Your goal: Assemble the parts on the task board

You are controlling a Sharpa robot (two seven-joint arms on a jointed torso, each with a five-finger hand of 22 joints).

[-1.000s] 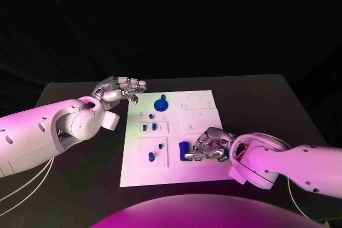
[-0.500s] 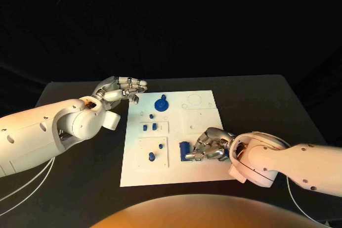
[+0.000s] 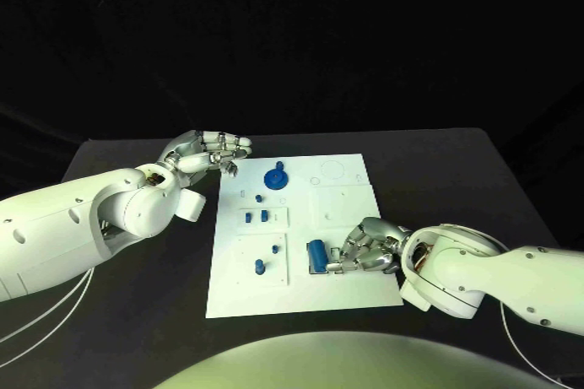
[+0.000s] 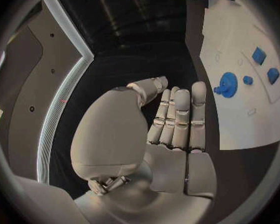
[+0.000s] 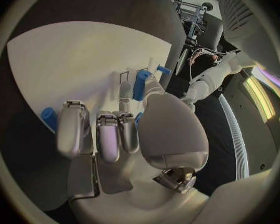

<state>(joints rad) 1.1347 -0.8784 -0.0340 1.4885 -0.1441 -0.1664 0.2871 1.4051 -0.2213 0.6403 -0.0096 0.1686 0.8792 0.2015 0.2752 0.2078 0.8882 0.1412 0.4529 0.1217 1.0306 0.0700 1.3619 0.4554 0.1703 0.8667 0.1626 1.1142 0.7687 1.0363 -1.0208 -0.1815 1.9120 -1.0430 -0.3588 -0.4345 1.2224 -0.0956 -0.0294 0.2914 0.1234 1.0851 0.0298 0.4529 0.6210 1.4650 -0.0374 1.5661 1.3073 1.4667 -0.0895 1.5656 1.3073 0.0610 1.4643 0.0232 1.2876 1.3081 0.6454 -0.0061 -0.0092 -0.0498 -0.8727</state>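
The right hand (image 3: 365,247) is closed beside a blue peg (image 3: 319,255) lying at the near right part of the white board (image 3: 341,203), probably to seat it in a slot there. The left hand (image 3: 204,153) is hovering off the board's far left corner over the worktop (image 3: 462,170), fingers loosely curled and empty, likely keeping clear.

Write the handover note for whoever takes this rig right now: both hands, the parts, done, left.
Left robot hand: holds nothing, fingers extended together, beside the task board's far left corner.
Right robot hand: closed beside a blue cylinder at the board's near right recess; whether it is seated cannot be told.
Blue gear sits at the far end; small blue blocks mid-left; two more blue pieces near left.
Left: finish the cylinder, then check the remaining pieces.
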